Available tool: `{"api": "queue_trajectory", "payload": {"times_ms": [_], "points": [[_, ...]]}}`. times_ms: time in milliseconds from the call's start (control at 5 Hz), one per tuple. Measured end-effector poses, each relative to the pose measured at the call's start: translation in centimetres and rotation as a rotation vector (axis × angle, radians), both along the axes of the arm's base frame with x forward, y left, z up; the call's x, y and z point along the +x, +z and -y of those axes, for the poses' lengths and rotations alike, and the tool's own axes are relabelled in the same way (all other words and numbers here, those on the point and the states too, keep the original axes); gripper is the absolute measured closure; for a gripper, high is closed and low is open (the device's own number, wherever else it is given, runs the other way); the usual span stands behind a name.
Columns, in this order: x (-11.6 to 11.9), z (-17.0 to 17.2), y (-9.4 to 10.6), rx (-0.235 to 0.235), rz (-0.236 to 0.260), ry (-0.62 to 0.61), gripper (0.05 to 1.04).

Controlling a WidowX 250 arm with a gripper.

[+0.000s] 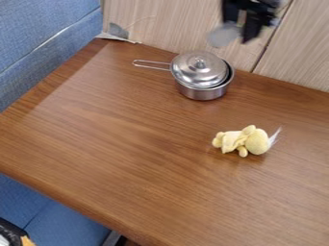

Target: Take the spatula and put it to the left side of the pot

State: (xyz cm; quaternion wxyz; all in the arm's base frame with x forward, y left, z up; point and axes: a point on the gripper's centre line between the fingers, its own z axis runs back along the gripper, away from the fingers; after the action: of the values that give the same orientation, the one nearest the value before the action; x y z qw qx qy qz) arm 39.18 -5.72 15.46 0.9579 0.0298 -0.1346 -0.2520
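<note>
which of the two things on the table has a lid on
The metal pot by the wood-grain wall panel: a metal lid sits askew on it. The yellow plush toy, nearer the camera, has none.

The flat wooden table (128,158), ctr, is brown w/ darker grain; the round metal pot (204,93), upper ctr, is silver; the small plush toy (257,142), ctr-right, is pale yellow.
</note>
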Motion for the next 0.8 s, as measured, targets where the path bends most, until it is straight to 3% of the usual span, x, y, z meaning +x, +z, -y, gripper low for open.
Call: {"api": "queue_trajectory", "payload": {"times_ms": [400, 600, 800], "points": [[-1.0, -9.9, 1.8, 0.047, 0.013, 0.271, 0.505], [-1.2, -14.5, 1.5, 0.037, 0.029, 0.404, 0.505], [-1.2, -19.7, -1.2, 0.047, 0.000, 0.461, 0.505]]}}
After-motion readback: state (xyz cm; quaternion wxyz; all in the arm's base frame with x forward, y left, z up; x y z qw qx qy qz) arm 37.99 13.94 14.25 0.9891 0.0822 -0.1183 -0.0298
